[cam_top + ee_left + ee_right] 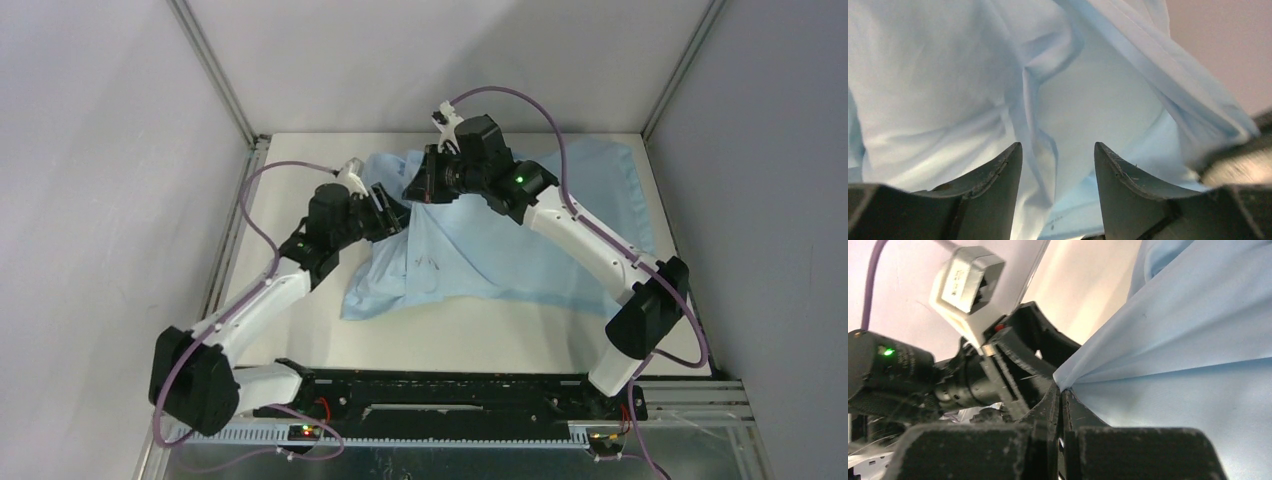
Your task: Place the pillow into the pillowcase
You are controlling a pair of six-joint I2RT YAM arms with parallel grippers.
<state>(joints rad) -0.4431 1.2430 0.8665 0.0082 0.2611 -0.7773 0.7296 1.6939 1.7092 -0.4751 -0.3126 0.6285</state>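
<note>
One pillowcase (500,240) on the table (480,340); right claw (1062,390) pinches its edge, left claw (1058,165) gapes empty.

The top camera looks down from behind the arms at the whole table (300,345). Both wrist cameras sit very close to the pillowcase (500,250) (just blue cloth), which all three views share.
</note>
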